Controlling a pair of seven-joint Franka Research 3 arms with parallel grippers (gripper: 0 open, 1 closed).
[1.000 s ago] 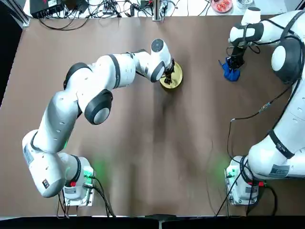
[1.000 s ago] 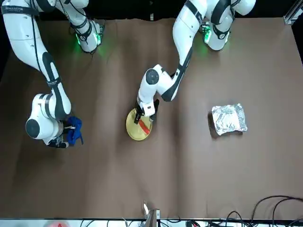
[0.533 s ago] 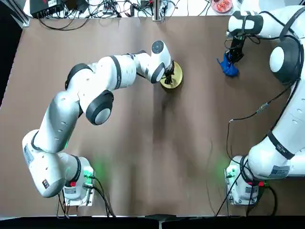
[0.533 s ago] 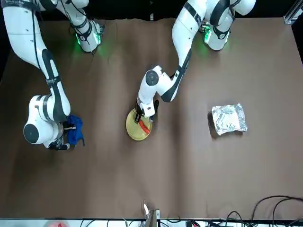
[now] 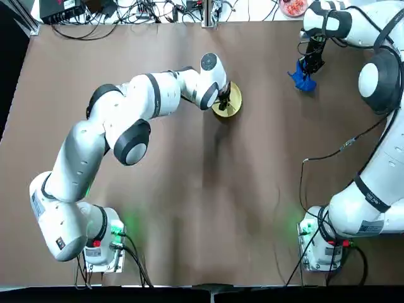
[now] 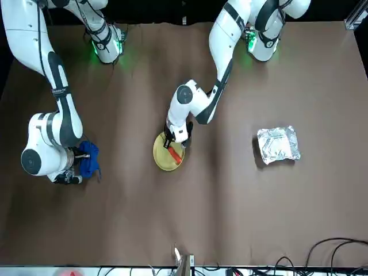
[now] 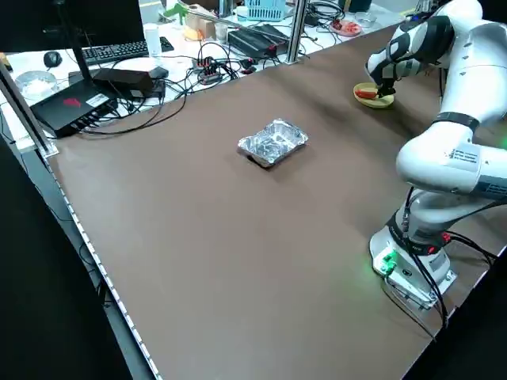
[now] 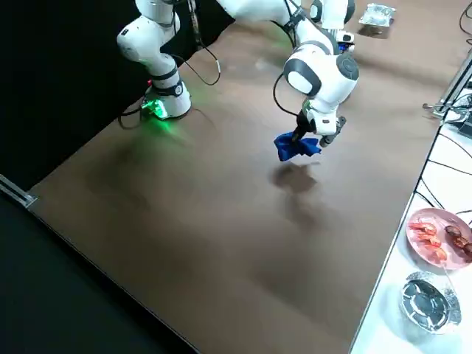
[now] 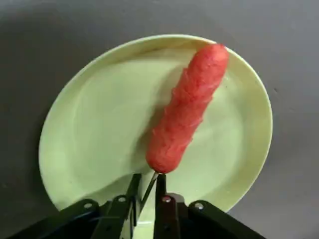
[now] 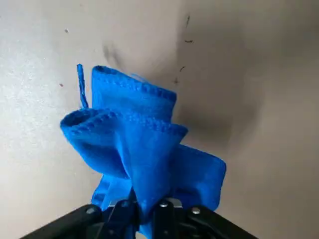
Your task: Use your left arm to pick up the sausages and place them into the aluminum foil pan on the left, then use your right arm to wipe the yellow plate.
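Brown table (image 5: 208,189): left claw (image 9: 147,186) together by sausage (image 9: 185,109) on plate (image 9: 99,124); right claw (image 10: 144,206) clamps cloth (image 10: 144,144).

The left arm (image 5: 113,132) reaches from the near-left corner of the desk toward the middle of the far edge, its gripper (image 9: 148,191) low with fingers nearly together. The right arm (image 5: 379,126) arches to the far-right corner, its gripper (image 10: 144,209) clamped, raised off the desk.
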